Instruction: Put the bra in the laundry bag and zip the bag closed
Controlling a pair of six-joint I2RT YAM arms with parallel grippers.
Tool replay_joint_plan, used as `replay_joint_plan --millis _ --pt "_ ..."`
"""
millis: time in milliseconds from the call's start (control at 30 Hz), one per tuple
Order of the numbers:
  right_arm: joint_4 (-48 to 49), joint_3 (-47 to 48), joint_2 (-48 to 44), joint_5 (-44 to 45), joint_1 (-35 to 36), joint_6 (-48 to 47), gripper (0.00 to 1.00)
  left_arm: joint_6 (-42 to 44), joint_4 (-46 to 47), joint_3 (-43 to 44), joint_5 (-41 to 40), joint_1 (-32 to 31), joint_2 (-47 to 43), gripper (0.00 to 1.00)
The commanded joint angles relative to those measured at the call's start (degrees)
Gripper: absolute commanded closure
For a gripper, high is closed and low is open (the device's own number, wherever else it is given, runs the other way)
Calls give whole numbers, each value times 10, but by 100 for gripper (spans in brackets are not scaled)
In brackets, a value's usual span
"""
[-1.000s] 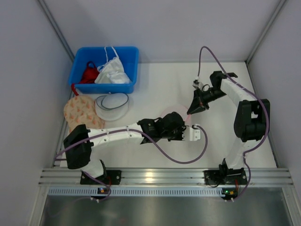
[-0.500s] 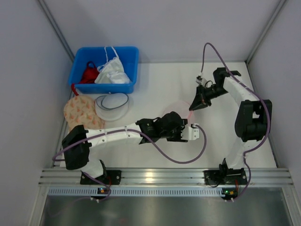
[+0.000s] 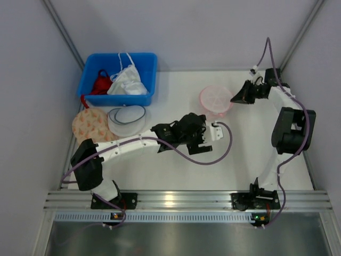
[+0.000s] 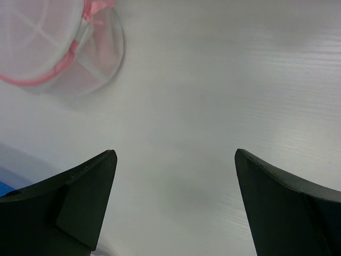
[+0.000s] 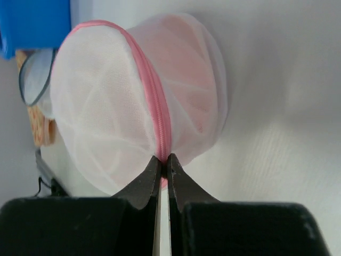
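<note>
The laundry bag (image 3: 216, 100), a round white mesh pouch with a pink zip, hangs tilted just behind the middle of the table. My right gripper (image 3: 235, 98) is shut on its pink zip (image 5: 160, 122), with the fingertips pinching the lower end of it (image 5: 164, 158). Pale salmon-pink fabric, the bra (image 5: 184, 64), shows through the mesh. My left gripper (image 3: 212, 133) is near the table's middle, in front of the bag and apart from it. It stands wide open (image 4: 175, 156) over bare table, and the bag (image 4: 50, 45) is at the upper left of its view.
A blue bin (image 3: 114, 100) at the back left holds a red garment (image 3: 100, 84) and a white garment (image 3: 128, 81). In front of it lie a dark-rimmed mesh disc (image 3: 127, 120) and a beige orange-patterned pouch (image 3: 90, 128). Grey walls close in the table on both sides.
My left gripper has opened and let go of the bag. My right gripper has carried the bag by its zip from the table's middle to just behind it.
</note>
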Motion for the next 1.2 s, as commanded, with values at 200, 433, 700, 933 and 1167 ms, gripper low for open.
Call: replay_joint_plan --millis 200,433,700,933,1167 --pt "317 52 94 165 -59 174 100 -60 -18 68 -4 93 3 2" --pt "462 -30 44 343 -110 229 100 -67 -20 72 -1 131 21 2" --pt "498 -34 26 528 -140 219 100 -89 -24 77 -5 158 28 2" --pt "481 -4 45 512 -147 214 65 -142 -65 107 -23 180 41 2" --pt "401 7 -24 434 -156 183 21 -260 -144 174 95 259 63 2"
